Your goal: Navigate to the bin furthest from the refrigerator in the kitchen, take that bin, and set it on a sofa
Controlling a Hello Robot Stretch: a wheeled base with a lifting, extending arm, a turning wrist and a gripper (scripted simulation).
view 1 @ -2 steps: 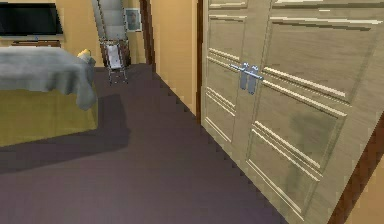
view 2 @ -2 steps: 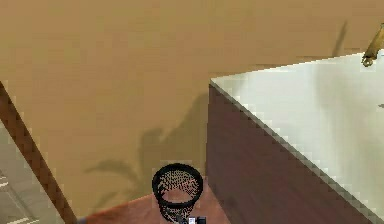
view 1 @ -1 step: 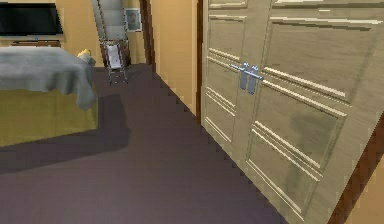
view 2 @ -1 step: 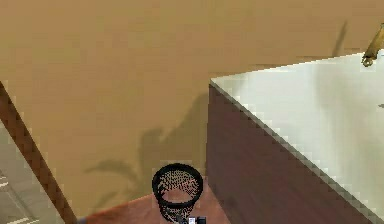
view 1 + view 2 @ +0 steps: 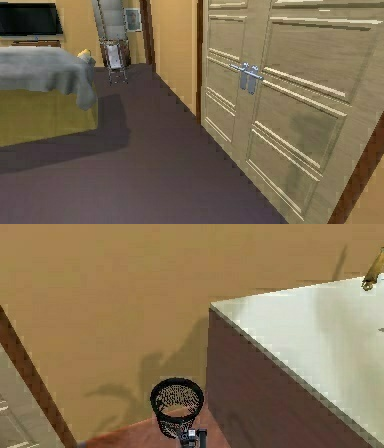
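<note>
The bin (image 5: pixel 177 400), a black mesh basket, is low in the arm side view, near the wall (image 5: pixel 120 304) and just beside the dark side of the counter (image 5: pixel 300 324). The claw (image 5: pixel 190 435) shows at the bin's lower end, below the rim; I cannot tell whether it grips the bin or anything at all. The step seems to be the taking of the bin. To do it well, I think the claw should catch the thin rim and lift straight, away from the counter. The bin stands upright, mouth upward; its long axis is vertical, and being round it has no front.
</note>
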